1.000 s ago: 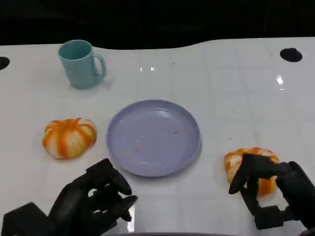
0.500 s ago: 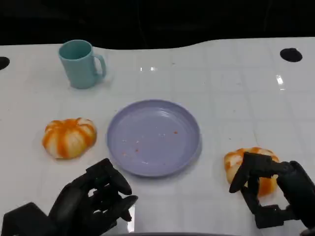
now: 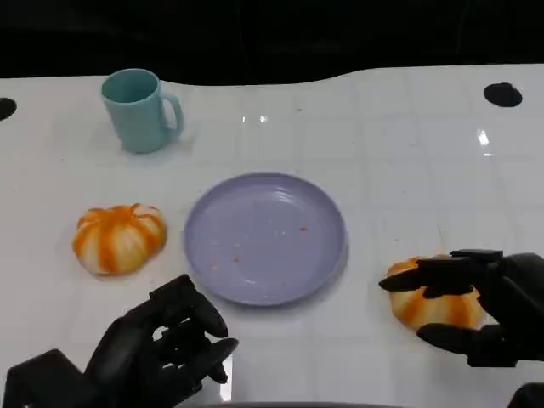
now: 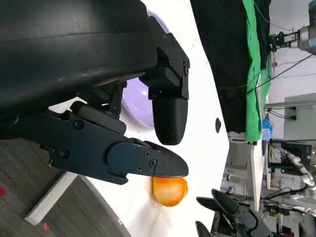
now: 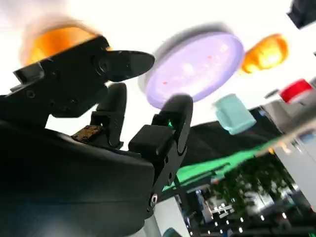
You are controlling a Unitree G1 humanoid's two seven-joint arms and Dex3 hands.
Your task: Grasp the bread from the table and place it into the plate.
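Right hand [image 3: 489,314] hovers above the round bread [image 3: 432,299], fingers opening.

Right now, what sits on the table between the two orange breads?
The purple plate, seen in the head view, lies between the left bread and the right bread.

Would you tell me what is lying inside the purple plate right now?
The purple plate holds no bread, just a few small orange crumbs on its surface. Both breads sit on the table beside it. Nothing covers the plate, so its whole inside is visible.
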